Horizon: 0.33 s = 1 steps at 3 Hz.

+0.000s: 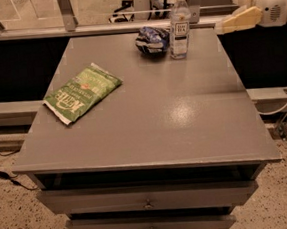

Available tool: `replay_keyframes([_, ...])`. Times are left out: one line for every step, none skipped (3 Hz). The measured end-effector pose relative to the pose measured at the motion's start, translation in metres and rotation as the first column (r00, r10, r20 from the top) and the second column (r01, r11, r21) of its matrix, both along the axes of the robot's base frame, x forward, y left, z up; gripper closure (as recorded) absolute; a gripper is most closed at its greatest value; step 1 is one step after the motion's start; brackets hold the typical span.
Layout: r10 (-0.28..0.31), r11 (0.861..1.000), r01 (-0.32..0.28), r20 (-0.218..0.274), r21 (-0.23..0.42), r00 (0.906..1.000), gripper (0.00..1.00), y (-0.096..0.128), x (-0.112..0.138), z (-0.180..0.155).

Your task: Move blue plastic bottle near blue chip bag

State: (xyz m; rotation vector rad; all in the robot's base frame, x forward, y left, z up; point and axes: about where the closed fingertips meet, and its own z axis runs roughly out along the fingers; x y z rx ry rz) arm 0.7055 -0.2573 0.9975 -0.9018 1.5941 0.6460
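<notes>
The blue plastic bottle (179, 27) stands upright near the far edge of the grey table (184, 118), just right of the blue chip bag (152, 39). We judge it light, smooth and tippy, best gripped around its labelled middle. The gripper (221, 28) hangs beyond the table's right edge, apart from the bottle; it is open, and the tabletop in front offers open room.

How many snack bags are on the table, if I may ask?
2: the green chip bag at left; the blue chip bag at the far edge beside the blue plastic bottle. The gripper hangs to the bottle's right.
</notes>
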Motion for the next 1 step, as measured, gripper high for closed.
replay_keyframes([0.019, 1.000, -0.019, -0.023, 0.000, 0.9996, 0.00, 0.0090, -0.0154, -0.0044])
